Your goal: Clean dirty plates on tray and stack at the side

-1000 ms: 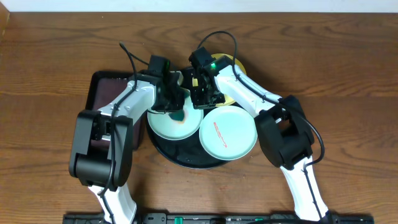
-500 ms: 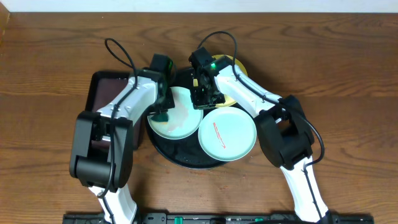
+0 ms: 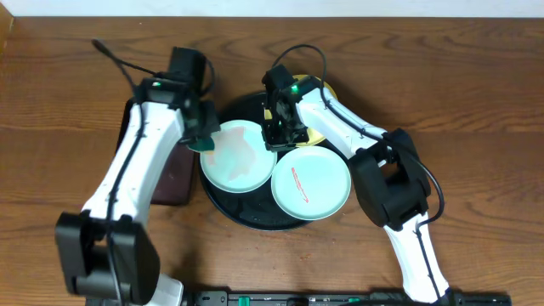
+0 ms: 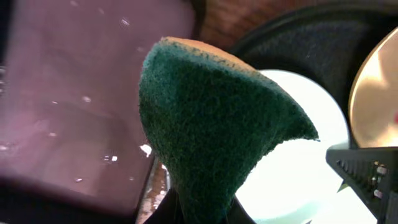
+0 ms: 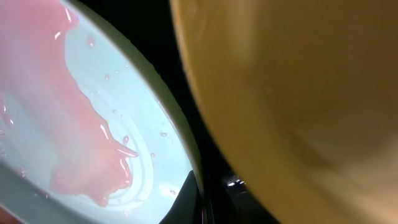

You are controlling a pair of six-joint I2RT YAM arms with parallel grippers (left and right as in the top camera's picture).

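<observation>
Half hid the yellow plate under the right gripper, grip unreadable. Pinched a green sponge in the left gripper at the smeared mint plate edge.

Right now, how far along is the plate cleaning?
Nothing looks finished: no plate is stacked beside the black tray. In hand: the left gripper holds a green sponge at the edge of the left mint plate, which is smeared pink. Left: the right mint plate shows a red streak, the yellow plate awaits, then stacking all three.
</observation>
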